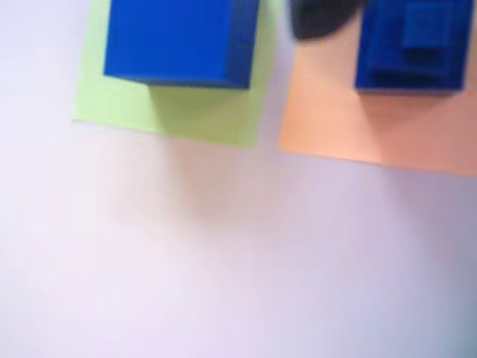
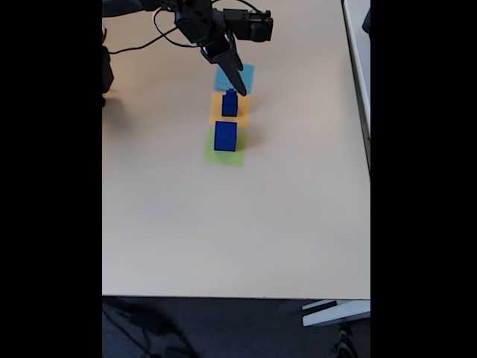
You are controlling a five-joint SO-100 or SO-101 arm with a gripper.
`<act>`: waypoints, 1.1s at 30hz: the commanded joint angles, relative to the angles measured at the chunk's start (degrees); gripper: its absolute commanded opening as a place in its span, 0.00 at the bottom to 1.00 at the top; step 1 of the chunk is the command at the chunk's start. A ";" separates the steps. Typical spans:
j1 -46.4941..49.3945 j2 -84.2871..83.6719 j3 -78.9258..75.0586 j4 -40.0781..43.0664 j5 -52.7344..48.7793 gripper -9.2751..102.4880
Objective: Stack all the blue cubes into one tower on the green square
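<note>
A large blue cube (image 1: 179,41) (image 2: 225,136) stands on the green square (image 1: 171,115) (image 2: 223,156). On the orange square (image 1: 373,127) (image 2: 218,108) beside it stands a stepped stack of smaller blue cubes (image 1: 410,45) (image 2: 229,103). In the fixed view my gripper (image 2: 238,88) points down over the light-blue square (image 2: 244,74), its tip just behind the top of that stack. Its fingers read as one dark wedge, so the gap between them is hidden. A blurred dark fingertip (image 1: 320,19) shows at the top of the wrist view, between the two squares.
The three flat squares lie in a row near the far side of the pale table (image 2: 223,224). The arm's body and cables (image 2: 186,22) are at the far edge. A wide stretch of bare tabletop lies in front of the green square.
</note>
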 commanded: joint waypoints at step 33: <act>-12.57 -0.70 10.02 -9.49 14.94 0.41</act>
